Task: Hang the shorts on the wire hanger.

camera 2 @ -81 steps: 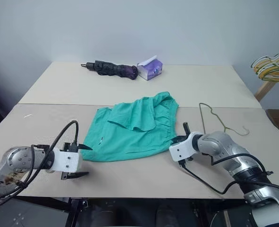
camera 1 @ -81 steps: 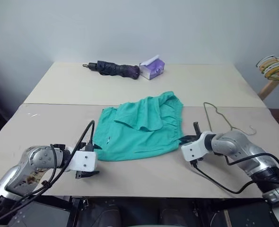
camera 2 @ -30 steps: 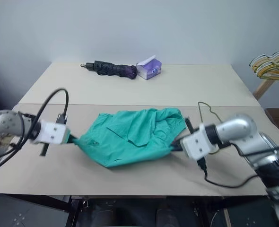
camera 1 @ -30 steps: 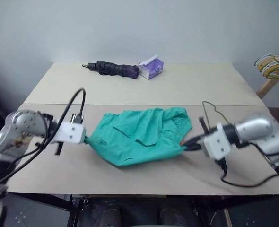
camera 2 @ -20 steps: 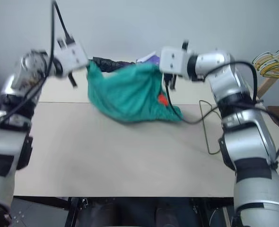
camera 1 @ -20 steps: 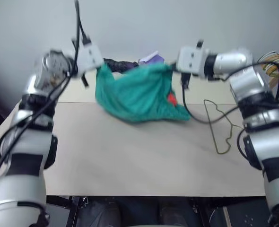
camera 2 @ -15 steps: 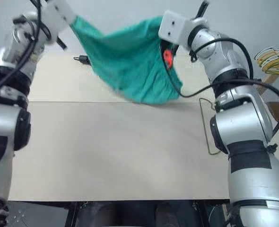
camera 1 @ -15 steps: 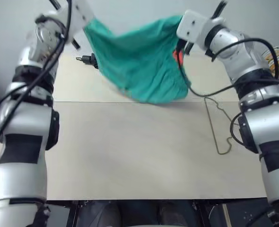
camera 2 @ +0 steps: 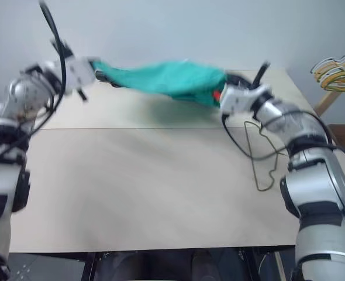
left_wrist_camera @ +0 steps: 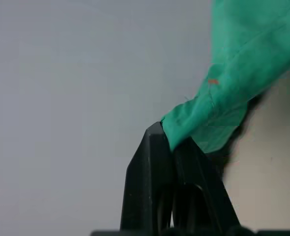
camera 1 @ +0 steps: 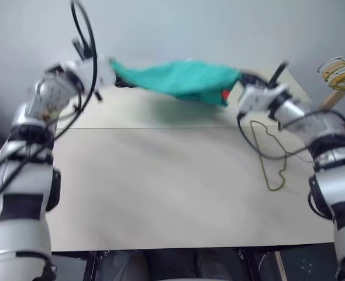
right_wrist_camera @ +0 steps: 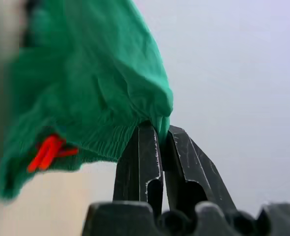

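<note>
- Table (camera 1: 161,193): pale beige top, seam running across it side to side; near half bare
- Shorts (camera 1: 181,79): teal-green, stretched out nearly flat in the air above the far part of the table, slung between the two grippers, not touching the tabletop; small red tag (camera 1: 226,94) visible at the end by the right arm; faint shadow on the table beneath
- Left gripper (left_wrist_camera: 170,140): fingers pinched together on a bunched corner of the shorts, fabric emerging right at the tips; in the head view it sits at the left end of the cloth (camera 1: 111,73), raised over the table's far left part
- Right gripper (right_wrist_camera: 159,130): fingers clamped on the ribbed waistband edge of the shorts, cloth squeezed between the tips; in the head view at the right end of the cloth (camera 1: 242,88), raised, roughly level with the left one
- Wire hanger (camera 1: 270,157): thin olive-gold wire, lying flat on the table's right side, under and just nearer than the right forearm; apart from the shorts; a black cable from the right arm loops across its upper part
- Bunch of coloured hangers (camera 1: 341,71): yellow, green and pink, off the table at far right, on a wooden stand
</note>
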Controlling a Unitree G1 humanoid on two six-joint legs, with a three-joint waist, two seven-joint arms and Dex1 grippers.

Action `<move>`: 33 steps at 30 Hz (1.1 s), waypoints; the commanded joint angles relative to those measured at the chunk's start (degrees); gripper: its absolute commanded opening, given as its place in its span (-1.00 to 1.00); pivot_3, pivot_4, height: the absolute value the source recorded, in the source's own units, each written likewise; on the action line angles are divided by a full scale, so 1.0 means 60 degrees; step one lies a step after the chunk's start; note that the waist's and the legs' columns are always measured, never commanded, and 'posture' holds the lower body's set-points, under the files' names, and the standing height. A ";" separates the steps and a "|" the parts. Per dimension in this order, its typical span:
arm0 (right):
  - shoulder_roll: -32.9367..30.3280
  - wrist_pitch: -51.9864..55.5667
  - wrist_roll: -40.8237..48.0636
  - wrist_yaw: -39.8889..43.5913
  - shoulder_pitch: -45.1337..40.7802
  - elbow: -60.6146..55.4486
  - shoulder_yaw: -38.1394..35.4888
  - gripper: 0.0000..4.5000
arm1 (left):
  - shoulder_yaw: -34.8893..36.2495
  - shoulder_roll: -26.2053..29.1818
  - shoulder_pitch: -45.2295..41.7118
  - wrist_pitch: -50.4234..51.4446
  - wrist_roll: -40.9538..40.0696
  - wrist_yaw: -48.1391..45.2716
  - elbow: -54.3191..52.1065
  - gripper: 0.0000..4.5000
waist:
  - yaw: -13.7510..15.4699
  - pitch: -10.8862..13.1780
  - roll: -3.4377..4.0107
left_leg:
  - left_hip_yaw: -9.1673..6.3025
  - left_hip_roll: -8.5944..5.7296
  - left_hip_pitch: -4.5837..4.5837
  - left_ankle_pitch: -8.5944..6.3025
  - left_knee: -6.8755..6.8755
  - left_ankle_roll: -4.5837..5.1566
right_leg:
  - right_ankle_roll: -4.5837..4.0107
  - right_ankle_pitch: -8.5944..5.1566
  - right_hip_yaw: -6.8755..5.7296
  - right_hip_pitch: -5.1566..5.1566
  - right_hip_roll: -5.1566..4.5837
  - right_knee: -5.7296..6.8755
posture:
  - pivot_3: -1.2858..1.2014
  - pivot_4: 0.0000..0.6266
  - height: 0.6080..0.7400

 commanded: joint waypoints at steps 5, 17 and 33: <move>-0.0960 -0.2401 0.0648 0.2352 0.2311 -0.1790 0.0016 -1.00 | 0.0624 0.2620 0.5330 0.2768 -0.3080 -0.4446 -0.7083 -0.99 | -0.0711 0.0001 0.0001 | -0.0014 0.0006 -0.0004 -0.0005 0.0014 0.0010 | 0.0000 0.0000 0.0018 0.0003 0.0003 0.0006 | 0.02 -0.83 1.00; -0.2166 -0.2727 0.0803 0.3936 0.4694 -0.4252 -0.0114 -1.00 | 0.2066 0.5084 0.9653 0.3981 -0.4182 -0.6541 -1.0670 -0.99 | -0.0594 0.0030 -0.0010 | -0.0008 0.0010 0.0453 -0.0128 0.0032 0.0219 | 0.0018 -0.0041 0.0030 0.0458 0.0012 -0.0029 | 0.00 -0.73 1.00; -0.2843 -0.1344 0.2962 0.5745 0.6925 -0.7266 -0.0725 -1.00 | 0.4019 0.4500 1.4245 0.3223 -0.4336 -0.7487 -1.2167 -0.99 | -0.0293 0.0121 -0.0019 | 0.0028 0.0022 0.0454 -0.0227 0.0133 0.0373 | -0.0032 -0.0070 0.0063 0.0479 0.0020 -0.0023 | -0.02 -0.64 1.00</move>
